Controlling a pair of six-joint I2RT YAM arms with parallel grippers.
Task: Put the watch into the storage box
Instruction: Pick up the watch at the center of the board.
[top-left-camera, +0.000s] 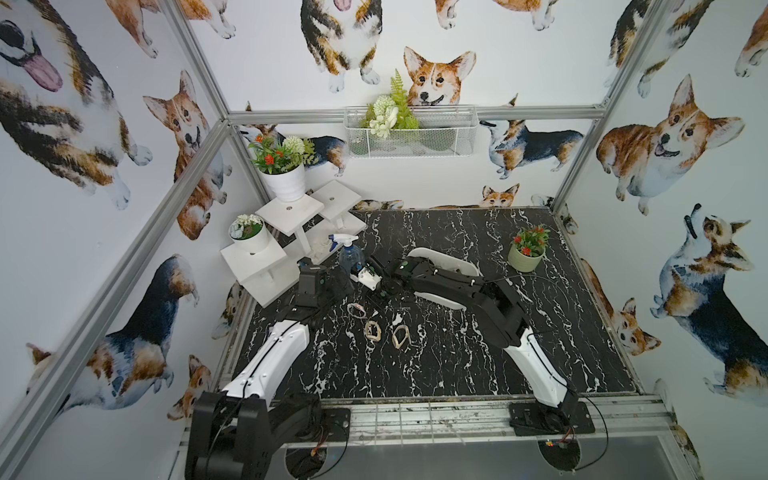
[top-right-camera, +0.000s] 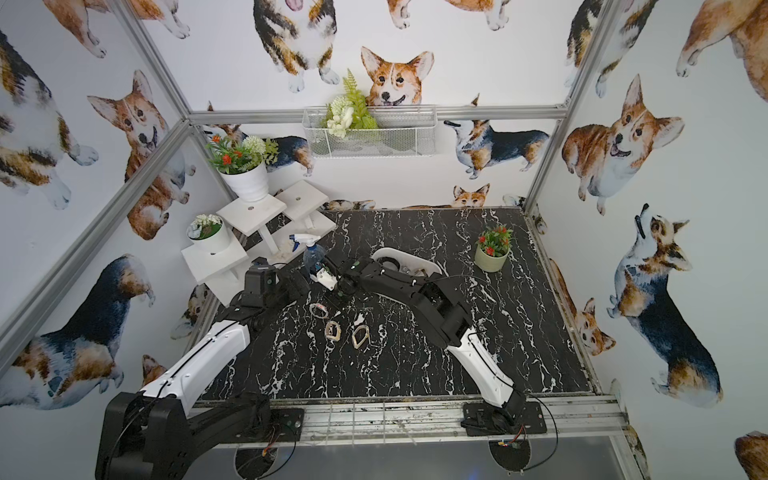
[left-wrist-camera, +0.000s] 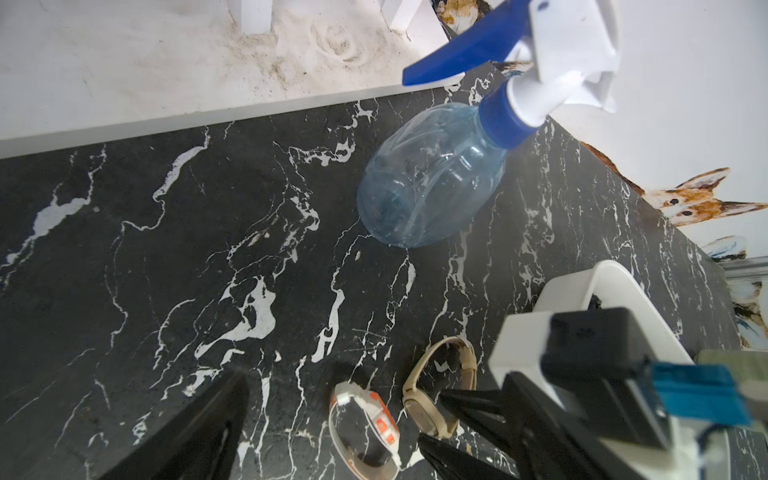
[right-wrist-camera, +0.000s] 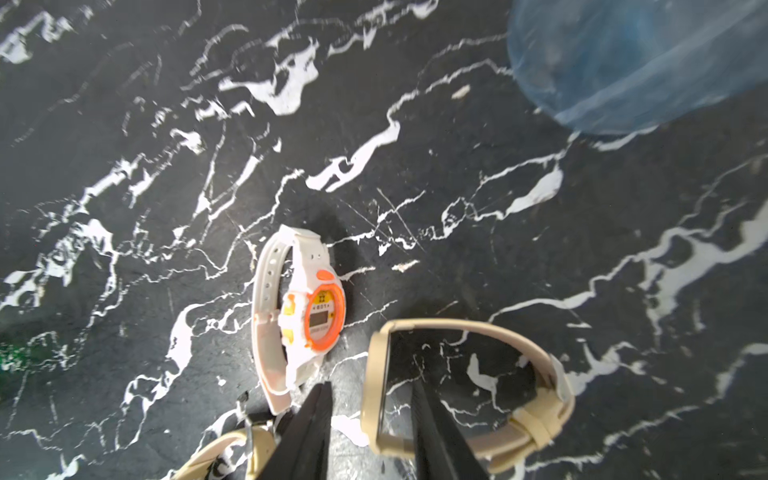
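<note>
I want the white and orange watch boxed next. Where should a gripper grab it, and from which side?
Probably from above. The white and orange watch lies on its edge, strap closed in an upward-open loop: put one finger inside, one outside, and pinch the orange-rimmed case.

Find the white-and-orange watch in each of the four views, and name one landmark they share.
In a top view: the white-and-orange watch lies mid-table, just nearer the robot than the spray bottle.
In a top view: same spot.
Left wrist: beside the beige watch, with the bottle beyond.
Right wrist: face showing, beside the beige watch.
Shared landmark: the spray bottle, in all four.
</note>
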